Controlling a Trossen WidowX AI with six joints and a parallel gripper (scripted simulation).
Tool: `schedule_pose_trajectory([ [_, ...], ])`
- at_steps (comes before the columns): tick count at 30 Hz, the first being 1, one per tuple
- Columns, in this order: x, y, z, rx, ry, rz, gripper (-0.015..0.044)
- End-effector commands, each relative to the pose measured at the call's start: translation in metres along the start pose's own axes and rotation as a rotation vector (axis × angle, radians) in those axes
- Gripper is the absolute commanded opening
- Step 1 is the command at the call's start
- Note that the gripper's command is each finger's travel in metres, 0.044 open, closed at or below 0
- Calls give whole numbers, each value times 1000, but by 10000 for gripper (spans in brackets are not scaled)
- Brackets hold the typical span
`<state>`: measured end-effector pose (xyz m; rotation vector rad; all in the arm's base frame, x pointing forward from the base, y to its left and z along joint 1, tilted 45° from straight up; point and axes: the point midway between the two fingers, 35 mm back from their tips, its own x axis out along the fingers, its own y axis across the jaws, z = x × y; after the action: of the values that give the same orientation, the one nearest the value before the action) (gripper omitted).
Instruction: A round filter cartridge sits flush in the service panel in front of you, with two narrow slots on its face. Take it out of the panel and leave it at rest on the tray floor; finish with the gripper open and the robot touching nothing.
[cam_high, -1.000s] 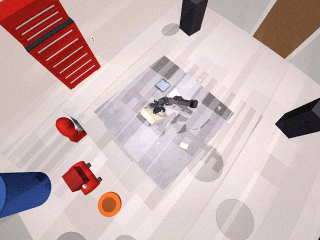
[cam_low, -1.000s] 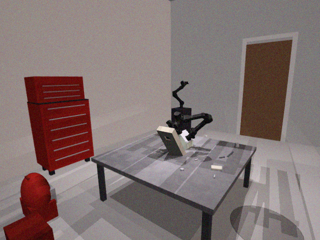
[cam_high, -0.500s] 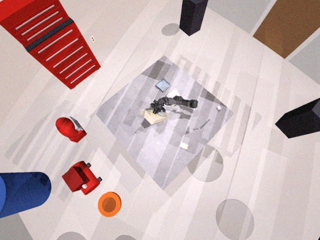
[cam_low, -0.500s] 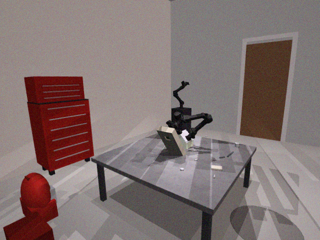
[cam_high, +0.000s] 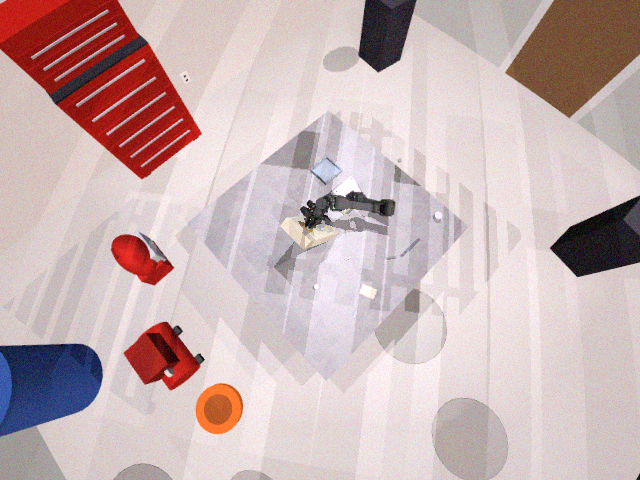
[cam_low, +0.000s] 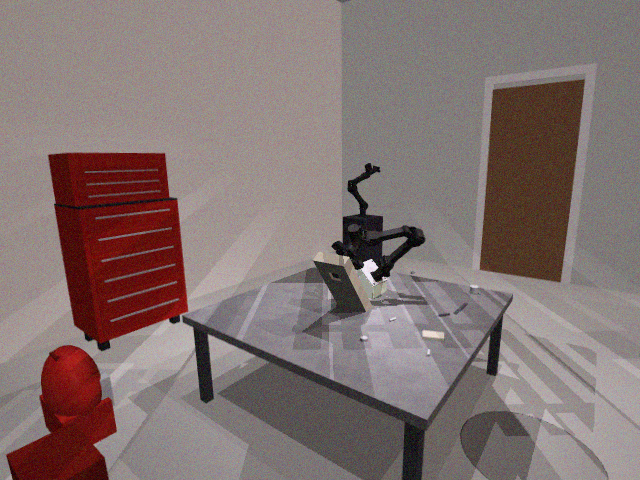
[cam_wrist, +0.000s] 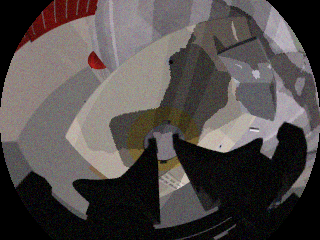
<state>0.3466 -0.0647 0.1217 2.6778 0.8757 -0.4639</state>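
The service panel (cam_high: 310, 235) (cam_low: 356, 284) (cam_wrist: 100, 103) is a cream wedge that leans on the grey table (cam_high: 248, 217) (cam_low: 382, 361). In the wrist view the filter cartridge (cam_wrist: 136, 136) shows as a dull yellow ring in the panel face. My gripper (cam_high: 311, 219) (cam_low: 343, 253) (cam_wrist: 164, 143) is pressed up to that face. Its fingers stand narrow with a small gap, tips at the middle of the ring. I cannot tell whether the tips are inside the slots. A shallow pale blue tray (cam_high: 325, 170) lies on the table behind the panel.
Small loose parts lie on the table: a cream block (cam_high: 368, 290) (cam_low: 432, 334), white pucks (cam_high: 437, 215) (cam_low: 363, 338) and dark strips (cam_high: 412, 246). A red tool chest (cam_high: 103, 82) (cam_low: 116, 242) and other red items stand on the floor to the left.
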Motion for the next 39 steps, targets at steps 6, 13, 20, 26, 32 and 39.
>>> schedule_pose_trajectory([
  [6, 7, 0, 0, 3, -1, 0, 97],
  [13, 9, 0, 0, 3, -1, 0, 97],
  [20, 12, 0, 0, 3, -1, 0, 97],
  [26, 13, 0, 0, 3, -1, 0, 97],
  [32, 14, 0, 0, 3, -1, 0, 97],
  [39, 8, 1, 0, 8, 7, 4, 63],
])
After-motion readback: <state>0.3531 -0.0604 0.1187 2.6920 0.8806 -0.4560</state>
